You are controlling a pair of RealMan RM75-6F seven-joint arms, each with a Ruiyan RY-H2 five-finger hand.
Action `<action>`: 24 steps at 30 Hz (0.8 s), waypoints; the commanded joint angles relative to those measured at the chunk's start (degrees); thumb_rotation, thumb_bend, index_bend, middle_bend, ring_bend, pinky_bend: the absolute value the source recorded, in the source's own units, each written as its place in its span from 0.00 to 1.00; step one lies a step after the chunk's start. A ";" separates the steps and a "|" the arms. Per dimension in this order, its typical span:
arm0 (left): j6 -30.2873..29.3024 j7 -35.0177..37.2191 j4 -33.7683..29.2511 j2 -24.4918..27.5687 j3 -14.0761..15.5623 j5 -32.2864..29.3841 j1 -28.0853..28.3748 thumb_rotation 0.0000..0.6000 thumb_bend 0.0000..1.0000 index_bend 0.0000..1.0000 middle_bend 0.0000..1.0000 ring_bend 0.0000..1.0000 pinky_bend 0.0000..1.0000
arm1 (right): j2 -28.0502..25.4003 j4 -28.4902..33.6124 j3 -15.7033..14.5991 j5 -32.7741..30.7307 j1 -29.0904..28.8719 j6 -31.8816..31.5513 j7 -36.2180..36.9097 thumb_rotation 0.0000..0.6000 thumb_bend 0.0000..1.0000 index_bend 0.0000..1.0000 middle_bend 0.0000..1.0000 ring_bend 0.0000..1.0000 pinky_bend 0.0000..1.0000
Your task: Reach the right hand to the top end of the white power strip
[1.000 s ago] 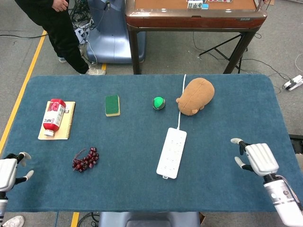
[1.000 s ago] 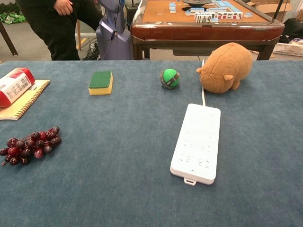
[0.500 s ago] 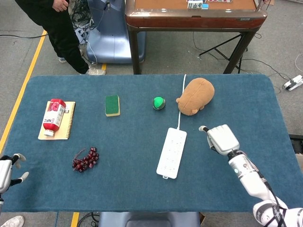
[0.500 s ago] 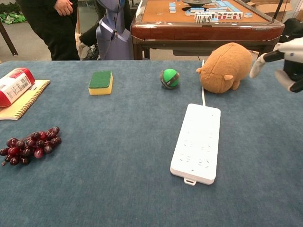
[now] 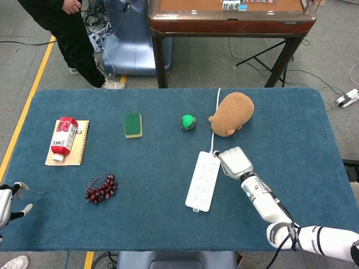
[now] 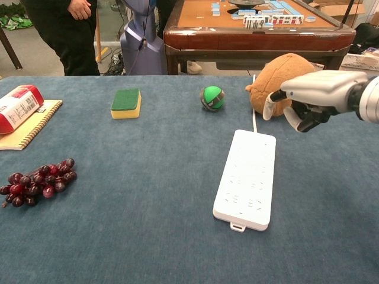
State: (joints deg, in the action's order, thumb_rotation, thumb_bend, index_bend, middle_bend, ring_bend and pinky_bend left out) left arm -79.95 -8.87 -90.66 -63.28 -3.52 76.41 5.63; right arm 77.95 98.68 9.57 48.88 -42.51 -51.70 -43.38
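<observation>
In the head view we see a desk [image 5: 84,224] covered in blue cloth, with a grey floor, a yellow line and a wooden table [image 5: 230,17] behind it. The white power strip [image 5: 203,180] lies near the middle of the desk, slightly slanted, its cord running from its top end toward the far edge. Our right robot hand [image 5: 235,162] sits just beside that top end, on its right, with the palm facing down; from here we cannot tell whether it touches the strip. A brown plush toy [image 5: 233,114] lies just beyond the robot hand. A green ball [image 5: 188,122] and a green sponge [image 5: 133,124] rest along the far part of the desk, and a red bottle [image 5: 64,138] lies on a notebook [image 5: 81,147] at the left. A bunch of dark grapes [image 5: 101,189] lies nearer the front. Our left robot hand [image 5: 7,203] shows at the left edge, released, fingers apart, holding nothing.

In the chest view the right robot hand [image 6: 308,100] hangs above the desk [image 6: 148,225], over and a little right of the power strip's far end, fingers loosely curled downward and grasping nothing. It stands in front of the plush toy [image 6: 278,74]. The power strip [image 6: 246,178] lies flat below it.
</observation>
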 commanded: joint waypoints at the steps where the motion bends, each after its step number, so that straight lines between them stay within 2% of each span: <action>1: 0.10 0.26 0.04 0.00 -0.03 -0.09 0.00 1.00 0.19 0.55 0.58 0.44 0.66 | 1.03 -0.78 -0.81 -1.99 -1.28 -0.40 -0.98 1.00 0.77 0.30 1.00 1.00 1.00; 24: 0.53 1.01 0.54 0.03 -0.09 -0.71 -0.09 1.00 0.19 0.55 0.58 0.44 0.66 | 4.28 -4.27 -4.39 -9.90 -7.09 -0.99 -1.78 1.00 0.77 0.31 1.00 1.00 1.00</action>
State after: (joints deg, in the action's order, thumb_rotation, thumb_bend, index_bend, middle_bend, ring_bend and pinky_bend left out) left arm -79.42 -7.87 -90.12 -63.25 -3.61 75.70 5.54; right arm 82.14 94.52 5.25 39.08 -49.49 -52.64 -45.20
